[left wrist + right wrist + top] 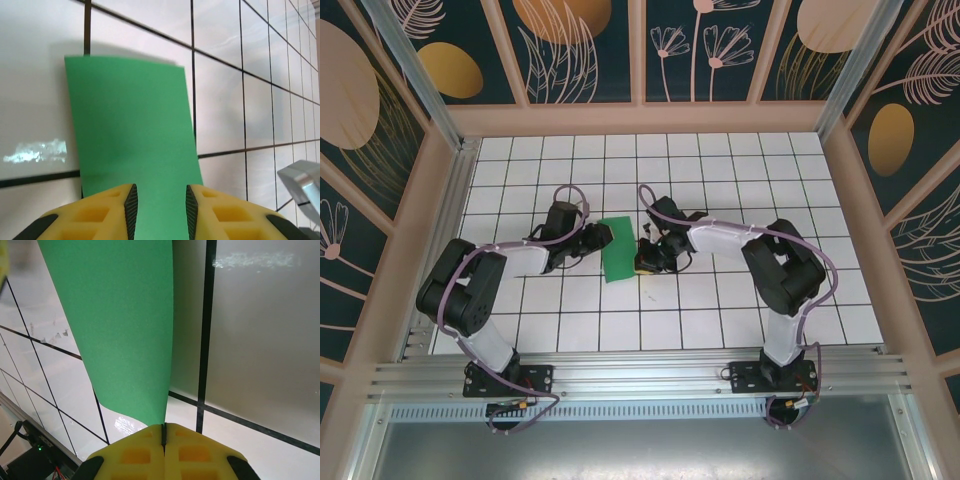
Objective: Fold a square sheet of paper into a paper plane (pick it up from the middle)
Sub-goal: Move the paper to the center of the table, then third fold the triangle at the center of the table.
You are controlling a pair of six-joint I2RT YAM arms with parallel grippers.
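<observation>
I see my right gripper (164, 429) pinched shut on one edge of the paper (617, 250). My left gripper (160, 197) stands narrowly apart, with both fingers over the paper.

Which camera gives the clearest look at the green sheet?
Left wrist: the green sheet is large and sharp, with its far edge and both sides visible. Top external shows it small and far off. Right wrist shows it cropped at the top, its near end pinched in the shut right end effector.

The table (720, 310) was white with black lines. Dark walls (590, 50) with big painted flowers stood all around it
</observation>
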